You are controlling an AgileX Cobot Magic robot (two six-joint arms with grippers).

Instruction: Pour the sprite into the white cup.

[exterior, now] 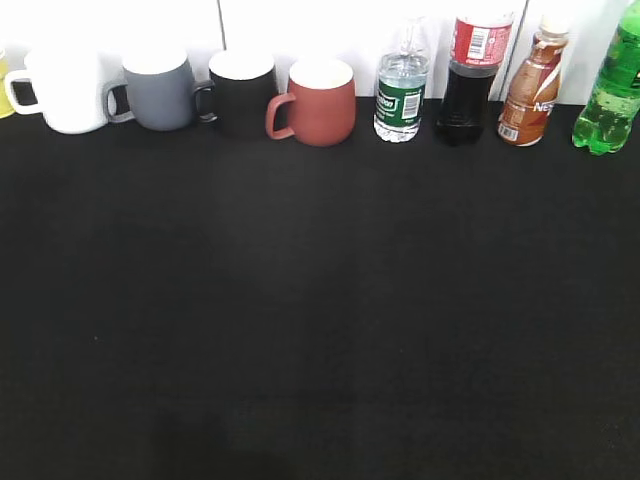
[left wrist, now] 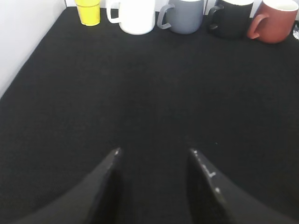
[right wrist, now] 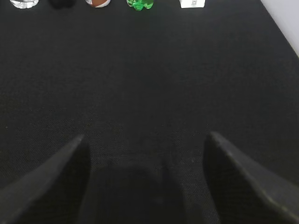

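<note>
**Mia:** Where is the bright green see-through plastic sprite bottle [exterior: 612, 92]?

**Ben:** It stands at the far right end of the row at the back of the black table [exterior: 320, 330], just beside the brown drink bottle with the white cap [exterior: 531, 88]. From the right arm's camera only its bumpy green bottom [right wrist: 139, 4] shows, far away at the top.

**Mia:** And the plain white round mug with the loop handle [exterior: 64, 92]?

**Ben:** Way over at the left end of the row, next to the grey mug [exterior: 160, 92]. So the bottle and the mug are well apart.

**Mia:** What are the pincers doing?

**Ben:** The right gripper [right wrist: 145, 140] is spread wide and holds nothing. The left gripper [left wrist: 155, 152] is open too, not as wide, and it is empty. Both hang over bare table.

**Mia:** How will the bottle feel?

**Ben:** I think it is light and a bit squishy, because it is thin plastic. It looks smooth, so it could slip. Squeeze too hard and it may dent.

**Mia:** Where should the pincer grab it?

**Ben:** Around the middle, I guess, where the label is. I cannot tell if the cap is on, because the top is cut off.

**Mia:** And the mug?

**Ben:** Hard and heavy, I think. It could break if it falls.
</note>
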